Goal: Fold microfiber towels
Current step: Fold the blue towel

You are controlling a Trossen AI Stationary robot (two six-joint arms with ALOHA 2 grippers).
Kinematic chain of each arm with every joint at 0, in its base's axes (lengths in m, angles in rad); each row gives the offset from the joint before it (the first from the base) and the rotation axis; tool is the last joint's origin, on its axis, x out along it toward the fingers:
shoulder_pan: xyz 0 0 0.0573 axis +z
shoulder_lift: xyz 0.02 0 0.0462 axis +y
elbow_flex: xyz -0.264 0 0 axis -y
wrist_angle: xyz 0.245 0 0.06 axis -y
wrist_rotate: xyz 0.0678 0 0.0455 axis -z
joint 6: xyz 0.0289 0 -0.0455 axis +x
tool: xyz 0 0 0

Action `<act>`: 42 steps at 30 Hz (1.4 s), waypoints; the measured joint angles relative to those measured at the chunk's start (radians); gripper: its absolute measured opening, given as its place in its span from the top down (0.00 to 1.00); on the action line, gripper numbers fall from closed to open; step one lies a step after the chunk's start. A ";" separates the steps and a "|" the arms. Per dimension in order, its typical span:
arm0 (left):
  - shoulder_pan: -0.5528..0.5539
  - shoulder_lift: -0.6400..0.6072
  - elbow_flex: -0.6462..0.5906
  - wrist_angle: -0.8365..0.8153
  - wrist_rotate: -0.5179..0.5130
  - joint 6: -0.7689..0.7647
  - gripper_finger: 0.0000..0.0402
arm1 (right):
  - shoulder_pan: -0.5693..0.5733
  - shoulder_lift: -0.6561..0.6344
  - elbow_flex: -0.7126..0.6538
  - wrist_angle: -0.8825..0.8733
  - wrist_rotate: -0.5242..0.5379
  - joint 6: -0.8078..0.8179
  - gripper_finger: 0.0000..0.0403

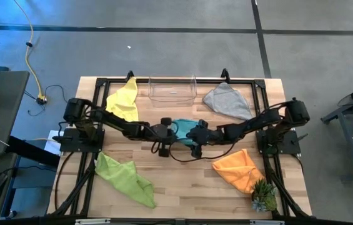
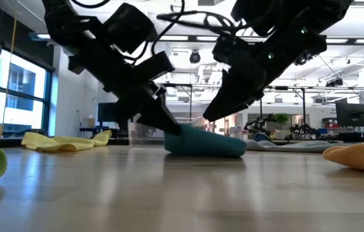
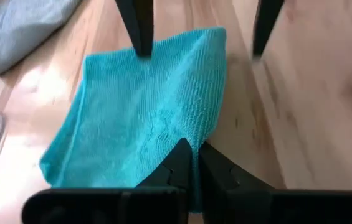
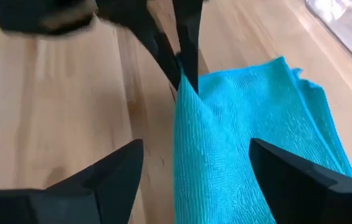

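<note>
Teal towel (image 3: 144, 118) looks soft and limp; my left end effector (image 3: 191, 155) pinches its edge, right end effector (image 4: 194, 162) spread apart over it.

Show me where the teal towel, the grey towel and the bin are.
teal towel (image 3: 144, 118), left wrist view, middle of the cloth.
grey towel (image 1: 227, 100), high view, centre of the cloth.
bin (image 1: 172, 97), high view, near rim.

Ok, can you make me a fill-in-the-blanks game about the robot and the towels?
1. The left end effector is pinching the edge of the ____ towel.
2. The right end effector sits over that towel with its fingers ____.
3. The little spiky plant stands beside the ____ towel.

Missing words: teal blue; open; orange
</note>
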 joint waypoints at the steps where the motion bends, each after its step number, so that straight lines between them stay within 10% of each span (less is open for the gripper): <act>1: 0.004 -0.002 0.004 -0.007 0.007 -0.005 0.99 | 0.000 0.014 0.015 -0.019 0.006 -0.005 0.29; 16: 0.008 -0.002 0.009 -0.024 0.043 -0.061 1.00 | 0.011 0.261 0.304 -0.352 0.128 -0.085 0.31; 29: 0.024 -0.055 0.010 -0.051 0.105 -0.159 0.90 | 0.020 0.284 0.304 -0.348 0.219 -0.139 0.95; 42: 0.104 -0.487 -0.304 -0.044 0.132 -0.333 0.65 | 0.004 0.158 0.346 -0.452 0.121 -0.147 0.98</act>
